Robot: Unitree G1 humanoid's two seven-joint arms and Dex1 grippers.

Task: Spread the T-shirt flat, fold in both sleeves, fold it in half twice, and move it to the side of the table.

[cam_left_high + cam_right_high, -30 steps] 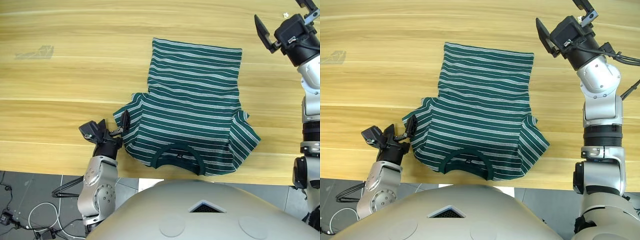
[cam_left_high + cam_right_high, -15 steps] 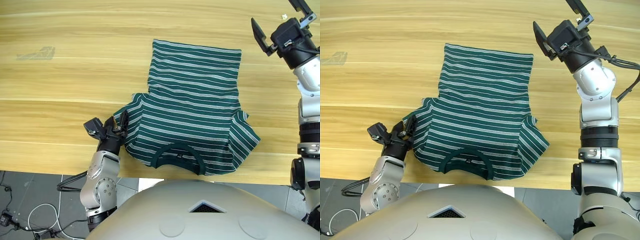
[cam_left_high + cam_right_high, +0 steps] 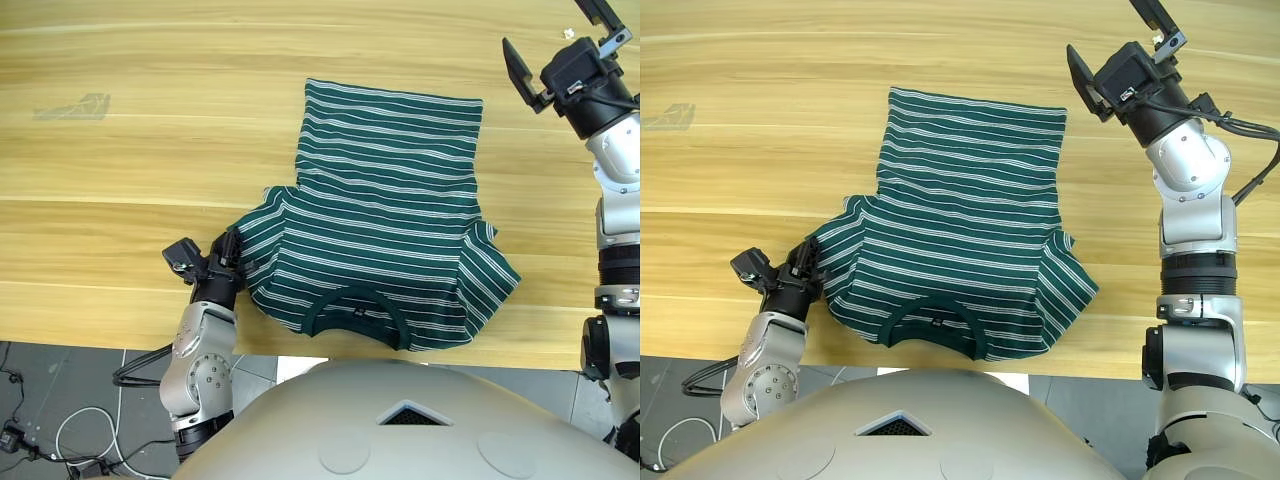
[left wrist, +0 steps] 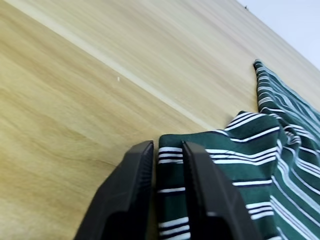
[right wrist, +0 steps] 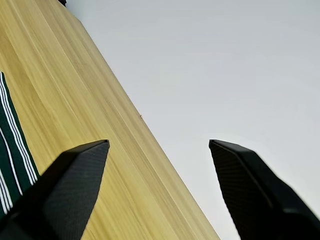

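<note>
Over on the left, the left end effector [image 3: 226, 252] sits low at the near edge of the wooden surface [image 3: 140, 150]. Its two fingers [image 4: 141, 159] are closed on the hem of the left sleeve [image 3: 258, 228], with the striped cloth pinched between them and lying flat on the wood.

From that grip the green striped T-shirt [image 3: 385, 200] spreads away to the right. It lies front up in the middle of the surface, collar [image 3: 355, 308] at the near edge and bottom hem at the far side, so its long axis runs from near to far. The body looks fairly smooth, though both sleeves are a bit rumpled. The right sleeve [image 3: 492, 272] splays out toward the near right.

Far right and high up, the right end effector [image 3: 560, 42] hangs with its fingers wide apart, holding nothing. It is just beyond the far right corner of the hem and well apart from the right sleeve.

To my eye, this is the left sleeve's turn. The left arm has it, and folding it in means carrying it rightward, across the shirt's long axis and onto the chest. The right arm would have to come a long way back toward the near edge for its own sleeve.
</note>
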